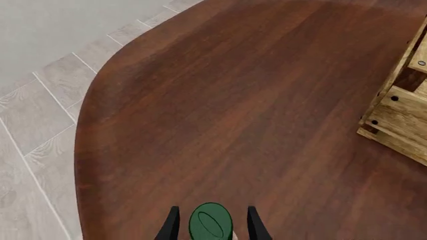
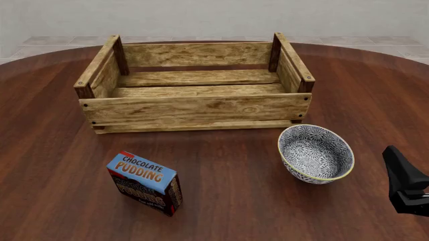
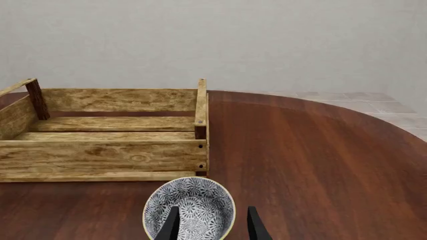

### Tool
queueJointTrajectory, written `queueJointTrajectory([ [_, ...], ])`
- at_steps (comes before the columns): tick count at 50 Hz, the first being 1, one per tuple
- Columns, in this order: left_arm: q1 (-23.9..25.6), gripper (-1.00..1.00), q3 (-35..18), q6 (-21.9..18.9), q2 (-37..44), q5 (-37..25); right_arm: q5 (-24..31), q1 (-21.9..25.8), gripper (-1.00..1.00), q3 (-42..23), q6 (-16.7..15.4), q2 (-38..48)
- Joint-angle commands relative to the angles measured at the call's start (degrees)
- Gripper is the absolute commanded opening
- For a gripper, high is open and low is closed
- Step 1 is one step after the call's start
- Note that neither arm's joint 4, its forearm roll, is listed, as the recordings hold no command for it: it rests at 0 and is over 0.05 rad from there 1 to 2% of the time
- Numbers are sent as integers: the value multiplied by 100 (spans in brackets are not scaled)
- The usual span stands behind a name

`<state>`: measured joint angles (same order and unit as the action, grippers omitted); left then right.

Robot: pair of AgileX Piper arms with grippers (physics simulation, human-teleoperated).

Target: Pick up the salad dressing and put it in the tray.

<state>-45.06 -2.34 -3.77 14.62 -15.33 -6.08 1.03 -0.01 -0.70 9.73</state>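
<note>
The left gripper (image 1: 211, 227) is open around the salad dressing's green cap, with one dark finger sitting close on each side of it. Only the cap is showing in the left wrist view, low down between the fingers. The bottle is standing on the dark wooden table (image 1: 227, 125), and a corner of the tray (image 1: 400, 115) is showing off to one side, well apart from the bottle. The front view is not showing the bottle or the left gripper at all.

The right gripper (image 3: 211, 225) is standing open, with its two fingers apart and nothing between them. It is pointing over the blue-white bowl (image 3: 189, 207), which is sitting just in front of the tray's near right corner.

In the front view, the tray (image 2: 194, 108) is sitting at the back of the table. A blue chocolate pudding box (image 2: 144, 182) is standing in front of its left side, a little apart.
</note>
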Motion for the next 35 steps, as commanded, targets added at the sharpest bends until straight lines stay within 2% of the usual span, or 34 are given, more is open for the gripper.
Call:
queueJointTrajectory([
  [1,-17,100,137,45,186,205,55,-16,100,-1,-6,-69],
  [21,9,100,233,162,572,448,136,-42,100,-1,32,-159],
  [22,-13,-100,233,155,687,532,136,-44,100,0,31,-160],
  [27,4,-100,232,145,615,513,127,-55,100,-1,30,-152],
  [35,221,-100,164,251,-28,-35,143,-75,100,-1,40,-174],
])
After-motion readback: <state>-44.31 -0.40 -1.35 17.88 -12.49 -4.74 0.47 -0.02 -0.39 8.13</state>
